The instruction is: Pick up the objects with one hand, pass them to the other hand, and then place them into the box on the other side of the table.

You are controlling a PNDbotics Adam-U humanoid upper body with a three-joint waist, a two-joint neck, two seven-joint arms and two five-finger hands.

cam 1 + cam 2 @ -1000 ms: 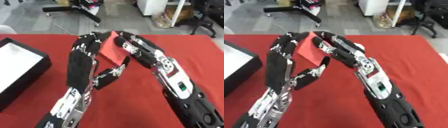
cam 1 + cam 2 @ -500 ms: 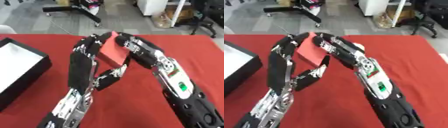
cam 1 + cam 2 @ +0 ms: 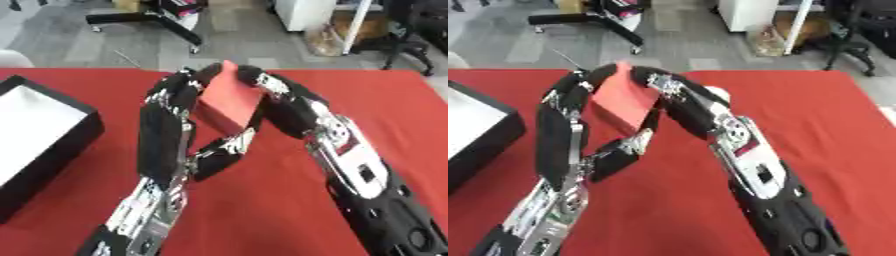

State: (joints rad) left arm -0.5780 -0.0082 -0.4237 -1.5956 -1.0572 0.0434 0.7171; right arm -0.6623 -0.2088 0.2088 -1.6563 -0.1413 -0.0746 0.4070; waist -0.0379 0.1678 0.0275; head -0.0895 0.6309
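1. the left hand has closed a little more around the red block since one second ago, and the right hand has opened; the block itself sits at almost the same place, above the middle of the table.
2. red block (image 3: 229, 102) is held up between the two hands, tilted, with one corner pointing away from the robot toward the far edge of the table.
3. left hand holds the block from the left side: its fingers are bent over the upper left edge and the thumb lies under the lower edge, so it grips the block.
4. right hand (image 3: 280, 100) is on the right side of the block with its fingers curled around the upper right edge; it is letting go of the block.
5. box (image 3: 52, 135) is black outside and white inside, open at the top, and it stands at the left edge of the table, well apart from the hands. part of it is cut off by the left border of the view.
6. table (image 3: 394, 110) has a red cloth. between the left arm and the box there is a free strip of cloth, and on the right of the right arm the cloth is bare up to the right edge.
7. beyond the far edge of the table is grey floor (image 3: 245, 35).
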